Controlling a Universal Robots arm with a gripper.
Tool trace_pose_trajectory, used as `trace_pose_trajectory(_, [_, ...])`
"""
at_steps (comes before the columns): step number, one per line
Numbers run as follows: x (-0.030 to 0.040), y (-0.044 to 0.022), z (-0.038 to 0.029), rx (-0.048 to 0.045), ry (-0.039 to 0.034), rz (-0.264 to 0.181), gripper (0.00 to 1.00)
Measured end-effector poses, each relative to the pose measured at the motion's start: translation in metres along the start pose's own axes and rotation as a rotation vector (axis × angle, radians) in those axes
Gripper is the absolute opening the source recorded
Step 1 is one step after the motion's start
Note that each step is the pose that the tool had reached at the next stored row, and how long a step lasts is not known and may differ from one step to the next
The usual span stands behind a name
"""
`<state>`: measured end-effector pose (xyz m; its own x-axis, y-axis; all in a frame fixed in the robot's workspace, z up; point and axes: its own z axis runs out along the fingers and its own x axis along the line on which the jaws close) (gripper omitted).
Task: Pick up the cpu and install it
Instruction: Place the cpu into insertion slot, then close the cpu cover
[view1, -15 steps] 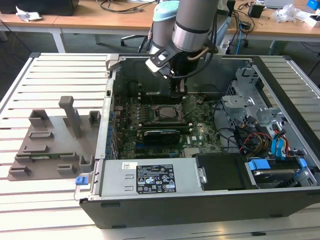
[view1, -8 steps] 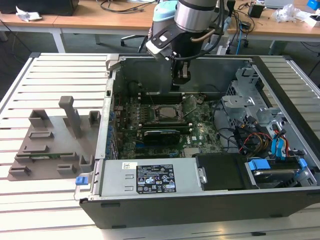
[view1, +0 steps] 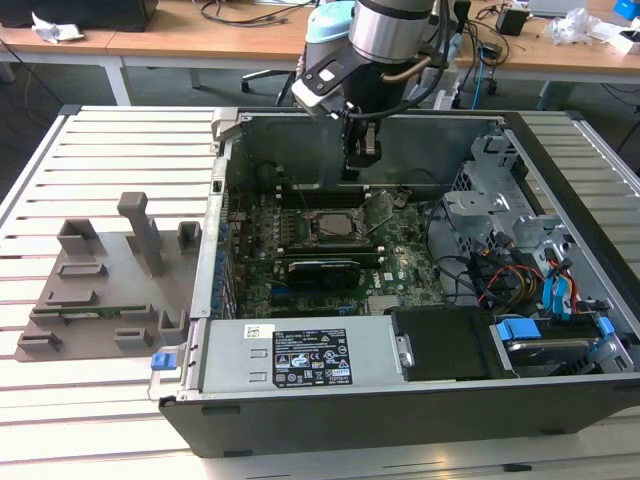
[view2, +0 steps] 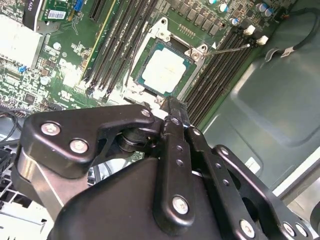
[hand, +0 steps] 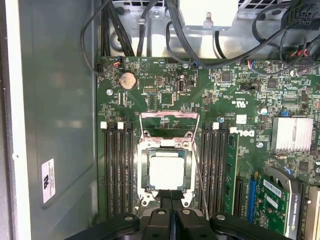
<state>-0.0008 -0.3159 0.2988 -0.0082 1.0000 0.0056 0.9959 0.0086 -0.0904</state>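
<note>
The cpu (hand: 170, 170), a flat square chip with a pale silver top, lies seated in the socket frame (hand: 142, 170). The end effector (hand: 172, 196) nearby is pressed together, holding nothing.

arm (view1: 390, 30): cut off by picture edge, exterior view
gripper (hand: 171, 200): body cut off, first wrist view
socket (hand: 143, 170): near edge behind gripper
</note>
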Motion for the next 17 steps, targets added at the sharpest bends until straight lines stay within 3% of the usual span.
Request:
trace_pose_trajectory(4, [0.0000, 0.0001, -0.0002, 0.0000, 0.0000, 0.000, 0.11])
trace_pose_trajectory(5, [0.0000, 0.0035, -0.0006, 0.0001, -0.0002, 0.000, 0.11])
trace_pose_trajectory(10, [-0.0004, 0.0469, -0.0033, 0.0040, -0.0002, -0.003, 0.11])
trace_pose_trajectory(11, [-0.0004, 0.0517, -0.0027, 0.0054, -0.0005, -0.003, 0.11])
trace_pose_trajectory(13, [-0.0004, 0.0776, 0.0050, 0.0120, -0.0026, -0.004, 0.11])
trace_pose_trajectory(16, [0.0050, 0.0855, 0.0233, 0.0123, -0.0066, -0.046, 0.11])
trace_pose_trajectory(17, [0.0063, 0.0868, 0.0264, 0.0123, -0.0071, -0.050, 0.11])
